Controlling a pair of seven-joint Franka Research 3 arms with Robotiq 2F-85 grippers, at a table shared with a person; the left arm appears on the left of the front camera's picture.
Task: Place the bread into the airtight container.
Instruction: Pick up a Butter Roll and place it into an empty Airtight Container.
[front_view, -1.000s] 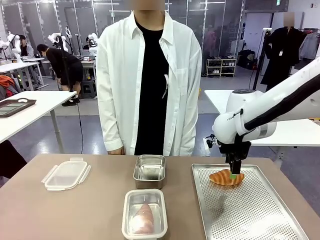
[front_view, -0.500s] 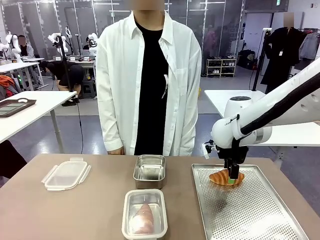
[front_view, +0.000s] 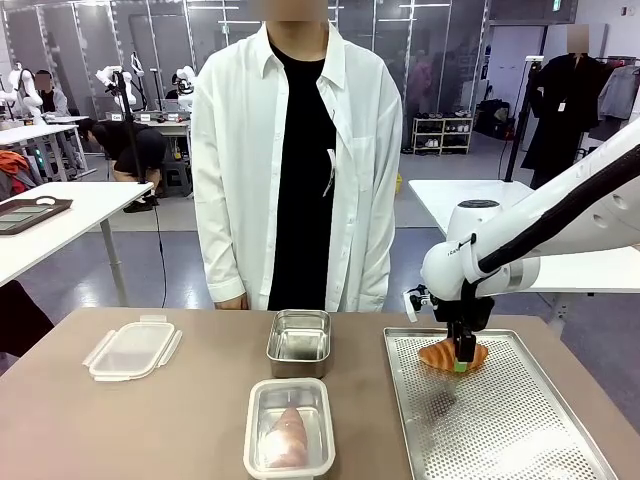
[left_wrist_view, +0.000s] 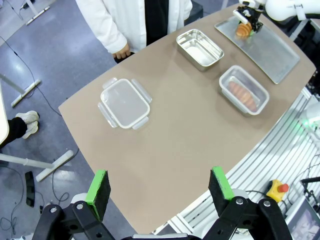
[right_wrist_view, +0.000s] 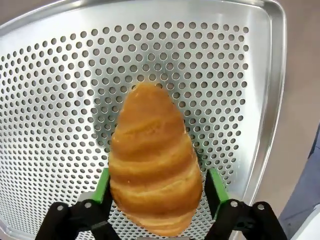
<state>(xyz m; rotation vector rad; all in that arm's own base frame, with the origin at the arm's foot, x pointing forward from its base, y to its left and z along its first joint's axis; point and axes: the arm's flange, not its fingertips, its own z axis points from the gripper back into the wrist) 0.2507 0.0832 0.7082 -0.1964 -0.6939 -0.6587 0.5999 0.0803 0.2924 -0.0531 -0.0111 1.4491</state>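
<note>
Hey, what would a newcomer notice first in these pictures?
A golden croissant sits between the right gripper's fingers on the perforated tray at right. Another pastry lies in the clear container at the near middle, and a person in a white shirt stands across the table.

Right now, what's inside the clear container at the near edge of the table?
One bread roll lies inside the clear container, which has no lid on. The part of the container's floor under the roll is covered by it.
</note>
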